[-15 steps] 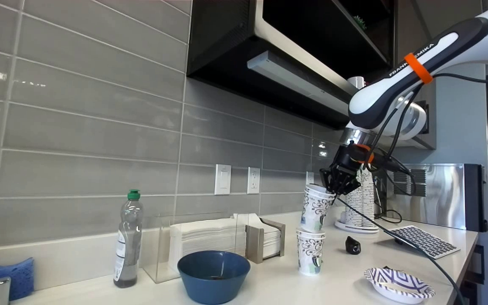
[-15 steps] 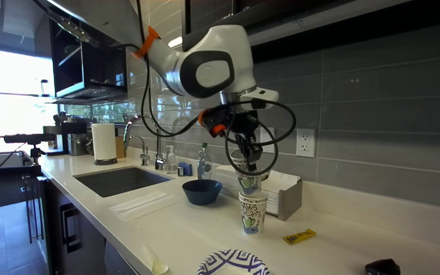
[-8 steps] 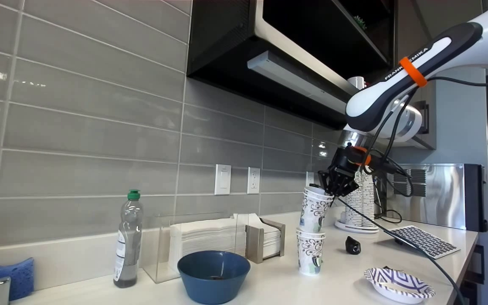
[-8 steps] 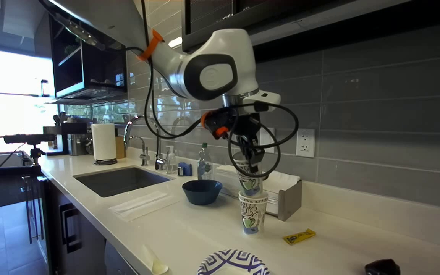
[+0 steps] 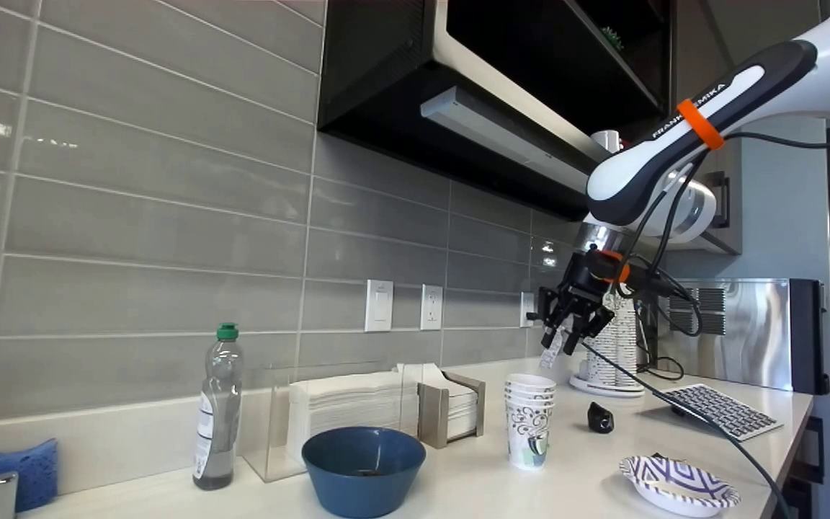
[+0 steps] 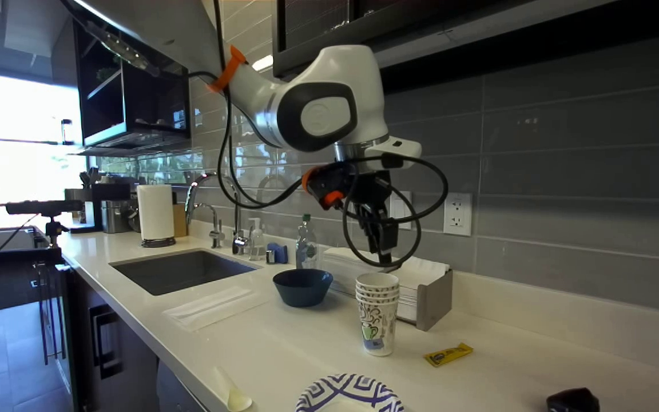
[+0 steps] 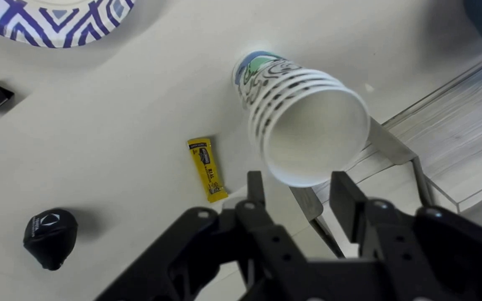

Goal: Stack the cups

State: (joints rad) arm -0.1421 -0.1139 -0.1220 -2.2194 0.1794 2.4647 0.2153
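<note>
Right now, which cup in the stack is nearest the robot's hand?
The top cup: its rim is highest, nearest the hand, and its white inside shows. The nested cups below show only rims or printed sides.

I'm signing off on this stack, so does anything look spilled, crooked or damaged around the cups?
No, nothing stands out. The cups stand nested and upright, clear of the open tool, and no spill or damage shows. The yellow packet near them lies flat.

Open air between the gripper (image 5: 558,344) and the cups (image 6: 377,315) below! The napkin holder (image 6: 435,300) stands in the way close beside them, but bare counter (image 6: 324,349) stretches to the dish (image 6: 378,389).
</note>
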